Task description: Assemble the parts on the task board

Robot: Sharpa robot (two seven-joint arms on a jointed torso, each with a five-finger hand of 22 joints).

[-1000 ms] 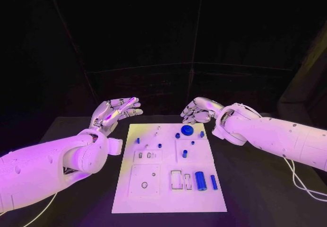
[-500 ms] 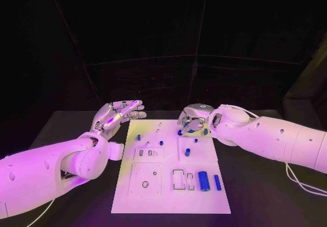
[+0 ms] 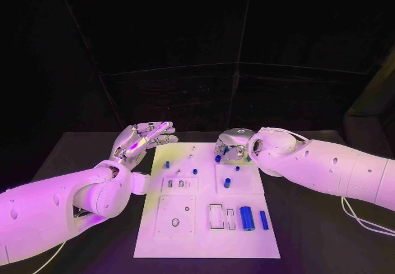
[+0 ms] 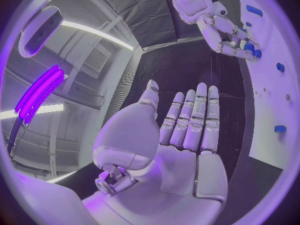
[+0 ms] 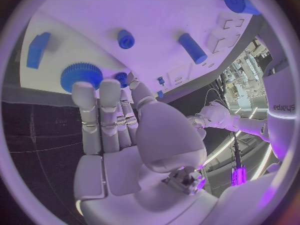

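The white task board [image 3: 206, 234] lies in the middle of the table with blue parts on it. A large blue cylinder [image 3: 246, 215] and a slim blue bar [image 3: 263, 220] lie near the front right, and a short peg [image 3: 227, 183] stands mid-board. My right hand [image 3: 232, 145] hangs over the board's far right corner and hides the part under it. In the right wrist view its straight fingers [image 5: 94, 110] reach the edge of a blue gear [image 5: 81, 75] and hold nothing. My left hand [image 3: 144, 138] is open, thumb up, beside the board's far left corner.
Small blue pegs [image 3: 167, 165] stand along the board's far left. Rectangular slots [image 3: 220, 217] and a raised square plate [image 3: 175, 217] take up the near half. Black table surface [image 3: 329, 228] runs round the board on every side.
My right hand has swung in from the right and dropped onto the board's far right corner, covering the blue gear. My left hand has hardly moved.
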